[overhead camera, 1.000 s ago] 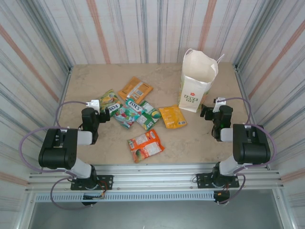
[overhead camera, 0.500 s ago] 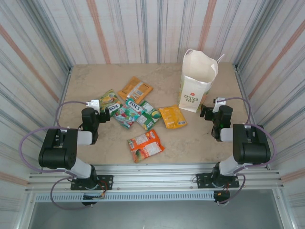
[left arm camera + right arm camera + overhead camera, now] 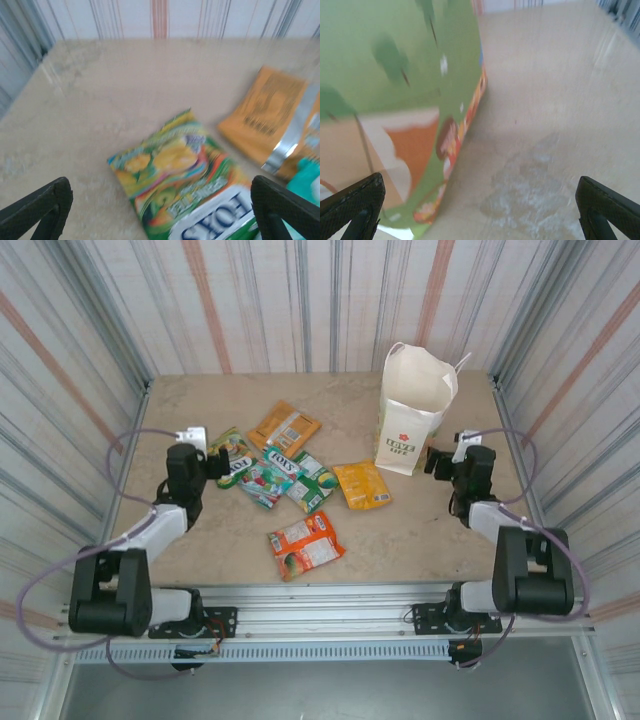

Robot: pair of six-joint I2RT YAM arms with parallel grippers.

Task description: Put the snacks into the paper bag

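From the top view I see the paper bag (image 3: 410, 420) standing upright at the far right of the table (image 3: 430, 530), mouth open. The snacks lie loose to its left: an orange packet (image 3: 284, 426) farthest back, a yellow-green packet (image 3: 232, 452) at the left end of the cluster, green packets (image 3: 300, 478) in the middle, a yellow packet (image 3: 361, 484) nearest the bag, and a red-orange packet (image 3: 305, 544) alone at the near side. My left gripper (image 3: 218, 466) sits just at the yellow-green packet; my right gripper (image 3: 432, 462) is just right of the bag's base. On the left wrist camera, the left gripper (image 3: 160, 220) stands spread wide with nothing between its fingers (image 3: 40, 207); the yellow-green packet (image 3: 185, 190), marked FOX'S, lies flat in the gap ahead, the orange packet (image 3: 272, 117) farther right. On the right wrist camera, the right gripper (image 3: 480, 210) is likewise fully apart and holding nothing, the bag's green side (image 3: 405, 75) close at the left and bare table (image 3: 545, 125) at the right.
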